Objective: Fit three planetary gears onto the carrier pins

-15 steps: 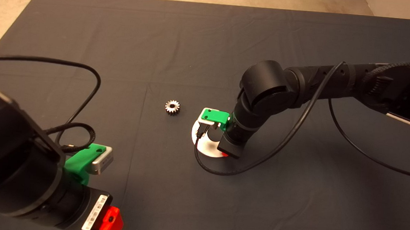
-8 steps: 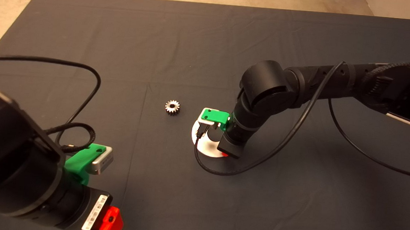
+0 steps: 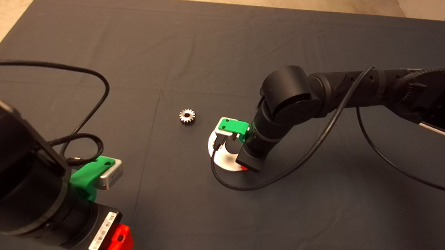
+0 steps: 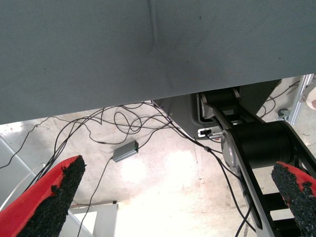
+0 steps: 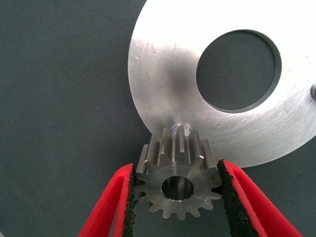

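My right gripper (image 5: 176,170) is shut on a dark-silver planetary gear (image 5: 178,183) and holds it over the rim of the silvery round disc (image 5: 168,74). One carrier pin (image 5: 180,129) stands just beyond the gear, not in its bore. A second pin (image 5: 313,92) shows at the picture's edge. In the head view the right gripper (image 3: 244,166) stands over the disc (image 3: 223,160) and hides most of it. Another gear (image 3: 187,116) lies flat on the mat, left of the disc. A third gear is out of view. My left gripper (image 3: 121,239) is parked at the lower left, open and empty (image 4: 173,197).
The dark mat (image 3: 219,51) covers the table. A black cable (image 3: 242,186) loops through the air from the right wrist camera to the right arm. The left wrist view looks past the mat's edge (image 4: 148,96) at cables and a small grey box (image 4: 125,150) on the floor.
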`<act>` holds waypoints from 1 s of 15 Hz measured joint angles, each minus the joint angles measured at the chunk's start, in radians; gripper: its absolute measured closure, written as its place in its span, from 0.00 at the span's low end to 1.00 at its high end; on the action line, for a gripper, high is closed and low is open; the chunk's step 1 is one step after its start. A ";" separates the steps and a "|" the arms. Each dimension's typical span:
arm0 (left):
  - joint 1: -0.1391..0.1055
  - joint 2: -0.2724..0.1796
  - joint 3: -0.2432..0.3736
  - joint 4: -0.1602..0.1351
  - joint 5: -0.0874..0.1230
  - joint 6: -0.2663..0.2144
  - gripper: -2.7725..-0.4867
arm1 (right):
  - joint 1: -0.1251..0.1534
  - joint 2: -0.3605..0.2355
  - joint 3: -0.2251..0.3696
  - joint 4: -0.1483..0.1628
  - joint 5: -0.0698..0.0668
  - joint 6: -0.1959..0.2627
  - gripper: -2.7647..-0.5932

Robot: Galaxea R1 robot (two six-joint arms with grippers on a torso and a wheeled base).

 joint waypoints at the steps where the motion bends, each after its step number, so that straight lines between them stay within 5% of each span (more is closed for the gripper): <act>1: 0.000 0.000 0.000 0.000 0.000 0.000 0.01 | 0.000 0.000 0.000 0.000 0.000 0.000 0.79; 15: 0.000 0.000 0.000 0.000 0.000 0.000 0.01 | 0.002 0.010 -0.011 -0.006 0.001 0.000 0.79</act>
